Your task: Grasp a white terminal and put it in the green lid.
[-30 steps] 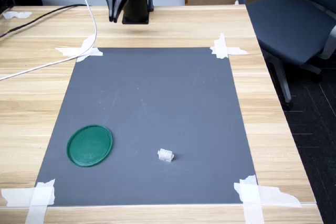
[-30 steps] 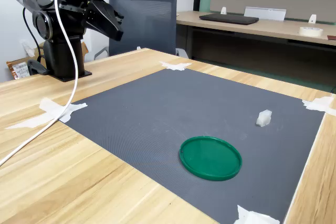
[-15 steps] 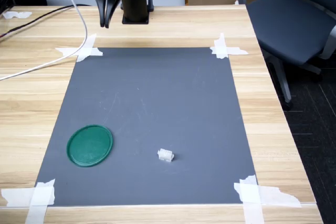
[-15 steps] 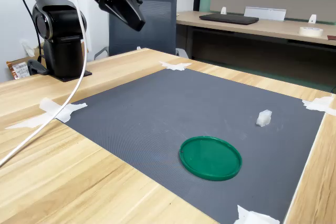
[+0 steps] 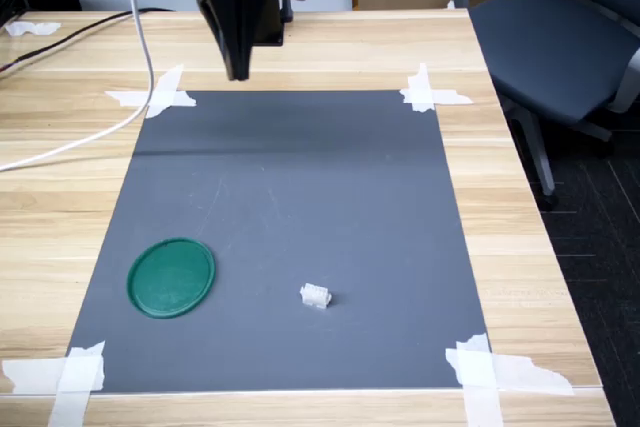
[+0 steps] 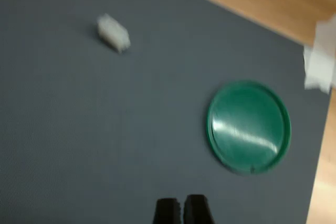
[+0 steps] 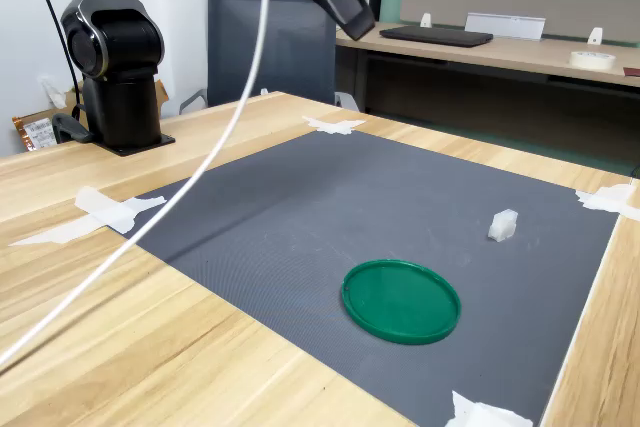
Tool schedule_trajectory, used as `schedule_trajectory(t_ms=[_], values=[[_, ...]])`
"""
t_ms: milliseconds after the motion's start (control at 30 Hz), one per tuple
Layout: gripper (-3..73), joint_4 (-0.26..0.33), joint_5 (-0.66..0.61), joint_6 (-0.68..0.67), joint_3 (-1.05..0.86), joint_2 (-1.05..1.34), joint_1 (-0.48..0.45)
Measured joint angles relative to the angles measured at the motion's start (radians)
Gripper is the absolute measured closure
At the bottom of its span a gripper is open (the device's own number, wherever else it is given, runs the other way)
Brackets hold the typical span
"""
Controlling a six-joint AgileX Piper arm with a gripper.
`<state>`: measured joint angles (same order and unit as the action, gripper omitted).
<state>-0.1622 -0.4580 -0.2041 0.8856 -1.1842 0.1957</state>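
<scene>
In the first exterior view we start at that view's left, where a white cable trails across the wooden table toward the arm. Next comes the green lid, lying flat on the grey mat near the mat's front-left corner, with a strip of white tape holding that corner down. Above the mat's far edge we see the gripper hanging in the air, pointing down, its dark fingers drawn close together with nothing between them. Further right, the white terminal sits on the mat, well apart from the lid and far from the gripper. At the first exterior view's right stands a dark office chair beside the table.

In the wrist view we find the white terminal blurred on the mat, the green lid apart from it, and the two black fingertips nearly touching at the frame's edge, holding nothing.

In the second exterior view we pass the arm's black base at that view's left, then the gripper high above the mat, then the green lid, and the white terminal beyond it toward the second exterior view's right.
</scene>
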Motion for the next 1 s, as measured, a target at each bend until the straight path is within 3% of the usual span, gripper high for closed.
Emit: schedule_trajectory(t_ms=[300, 567, 767, 900, 1000], values=[[72.4, 0.003, -0.015, 0.000, 0.183, -0.143, 0.033], [72.4, 0.009, -0.132, -0.053, 0.315, -0.294, 0.036], [69.3, 0.119, -0.300, -0.274, 0.441, -0.411, 0.036], [62.3, 0.181, -0.393, -0.364, 0.522, -0.481, 0.037], [54.5, 0.193, -0.422, -0.398, 0.561, -0.522, 0.039]])
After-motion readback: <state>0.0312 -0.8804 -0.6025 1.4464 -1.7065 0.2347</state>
